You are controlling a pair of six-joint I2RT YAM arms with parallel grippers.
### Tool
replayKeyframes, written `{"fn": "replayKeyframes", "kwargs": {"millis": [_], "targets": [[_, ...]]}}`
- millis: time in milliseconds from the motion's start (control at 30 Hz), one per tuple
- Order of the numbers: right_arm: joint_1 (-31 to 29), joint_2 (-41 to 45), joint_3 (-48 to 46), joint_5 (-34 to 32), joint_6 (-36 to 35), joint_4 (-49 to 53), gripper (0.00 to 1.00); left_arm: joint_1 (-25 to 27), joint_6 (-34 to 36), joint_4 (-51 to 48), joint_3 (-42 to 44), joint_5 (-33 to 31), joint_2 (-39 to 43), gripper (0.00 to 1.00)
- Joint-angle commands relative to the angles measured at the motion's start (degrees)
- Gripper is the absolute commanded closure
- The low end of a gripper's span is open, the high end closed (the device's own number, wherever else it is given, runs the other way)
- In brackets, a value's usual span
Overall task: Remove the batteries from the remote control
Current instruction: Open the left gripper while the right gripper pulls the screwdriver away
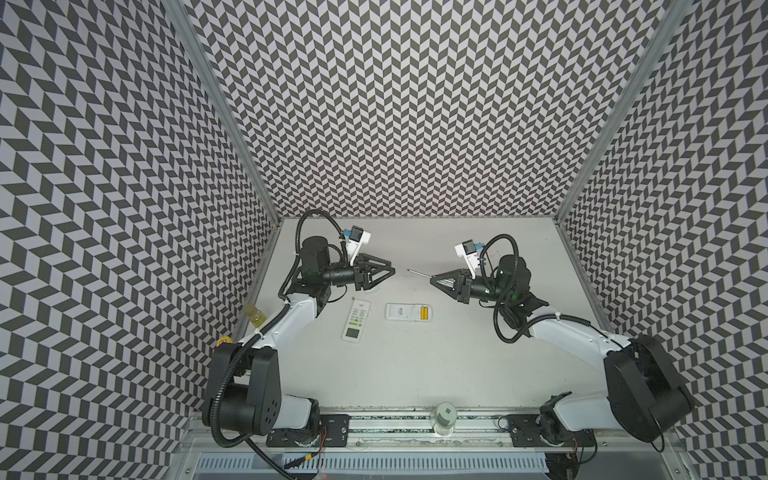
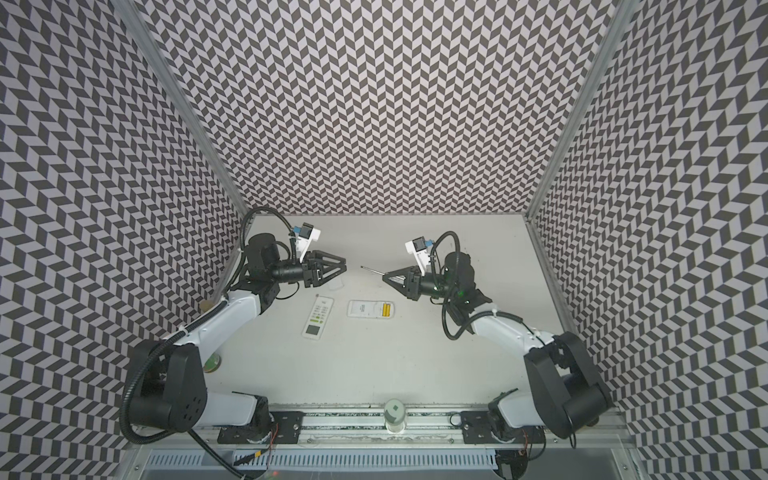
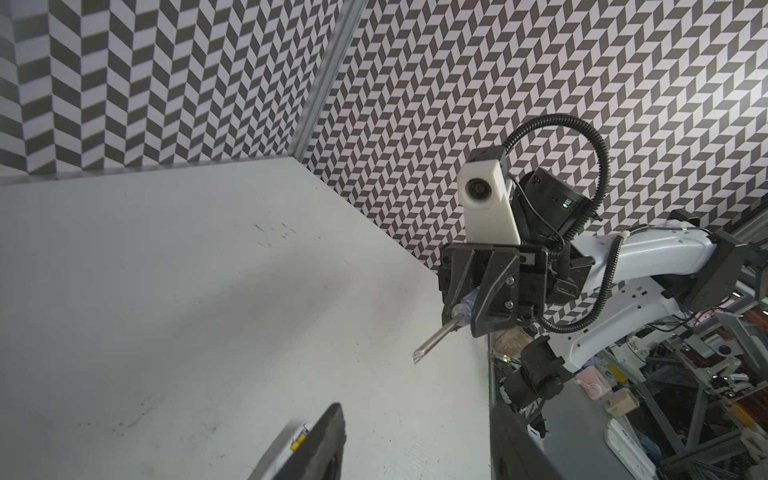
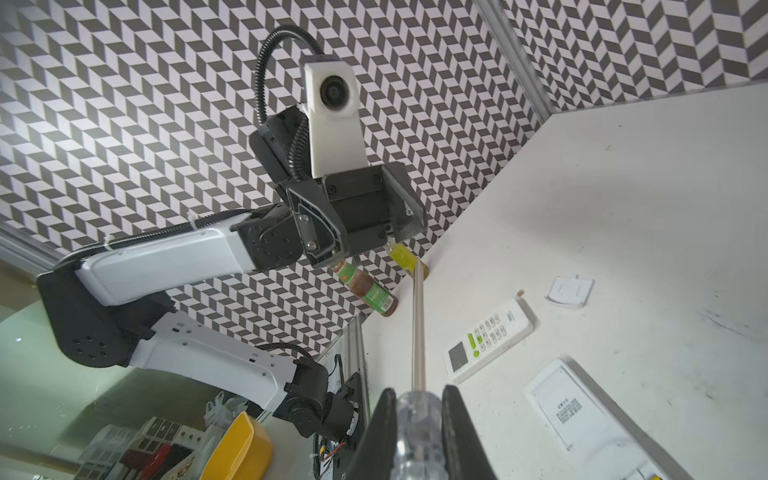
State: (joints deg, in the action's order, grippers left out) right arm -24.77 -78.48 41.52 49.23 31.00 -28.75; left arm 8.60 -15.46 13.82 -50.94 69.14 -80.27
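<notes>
Two yellow batteries sit side by side in the open bay of the face-down remote, near the middle of the tabletop. Our right hand is clamped on the clear-handled screwdriver; our left hand stands open and empty. We judge the cells light, stiff and slick, apt to roll — lever one end up, then pinch across the middle.

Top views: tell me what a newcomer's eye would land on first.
The right claw grips a clear-handled screwdriver, its shaft pointing across the gap at the open, empty left claw. Lower in both top views, on the white table, a face-down remote lies with its compartment uncovered, two yellow batteries showing inside.
</notes>
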Motion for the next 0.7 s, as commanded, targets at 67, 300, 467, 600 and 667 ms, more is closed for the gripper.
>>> {"fn": "replayKeyframes", "kwargs": {"millis": [67,300,467,600,667], "targets": [[2.3,5.9,-1.8,-4.9,-6.9,13.3,0.87,-0.1,15.8,-12.7,-2.0,-5.5,-1.0,0.36],[3.2,12.1,-1.8,-10.8,-12.5,28.5,0.92,5.2,38.1,-29.5,-8.3,-19.0,-4.6,0.24],[3.2,15.6,-2.2,-17.0,-16.2,35.5,0.94,9.9,49.4,-37.5,-12.0,-27.2,-8.4,0.15],[3.2,18.4,-2.5,-21.1,-19.7,39.0,0.95,13.1,58.0,-42.4,-13.9,-30.6,-11.7,0.11],[3.2,19.8,-2.9,-23.3,-20.4,39.9,0.97,14.6,60.7,-44.2,-15.7,-33.0,-14.2,0.1]]}}
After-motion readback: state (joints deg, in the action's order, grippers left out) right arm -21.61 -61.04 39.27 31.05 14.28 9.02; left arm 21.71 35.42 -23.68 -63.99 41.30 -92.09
